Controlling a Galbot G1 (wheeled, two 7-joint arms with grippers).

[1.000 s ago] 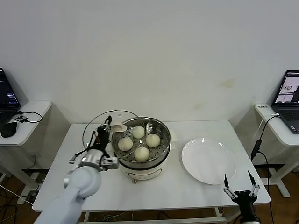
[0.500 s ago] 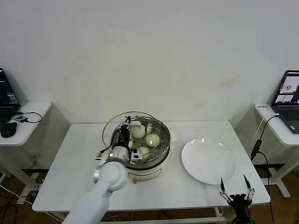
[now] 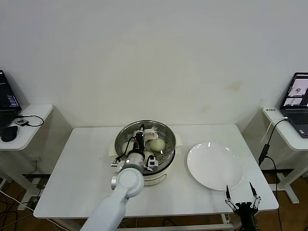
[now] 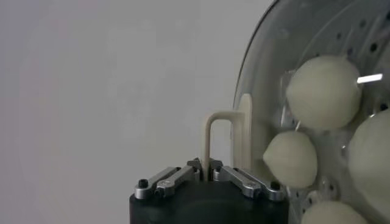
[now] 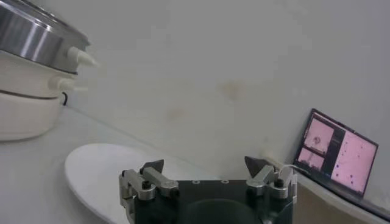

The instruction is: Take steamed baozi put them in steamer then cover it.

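Note:
The steamer (image 3: 166,144) stands on its cream-white cooker base at the table's middle. Several cream-white baozi (image 3: 157,144) lie in it; they also show through the glass in the left wrist view (image 4: 323,91). The clear glass cover (image 3: 122,137) sits over the steamer. My left gripper (image 3: 142,137) is shut on the cover's cream-white handle (image 4: 218,143), above the steamer's middle. My right gripper (image 3: 240,198) is open and empty, low at the table's front right edge.
A flat white plate (image 3: 214,165) lies on the table to the right of the steamer and also shows in the right wrist view (image 5: 103,176). Side desks with laptops stand at far left (image 3: 7,98) and far right (image 3: 298,96).
My left gripper has carried the cover rightward from beside the steamer to over it. My right gripper has sunk a little at the front edge.

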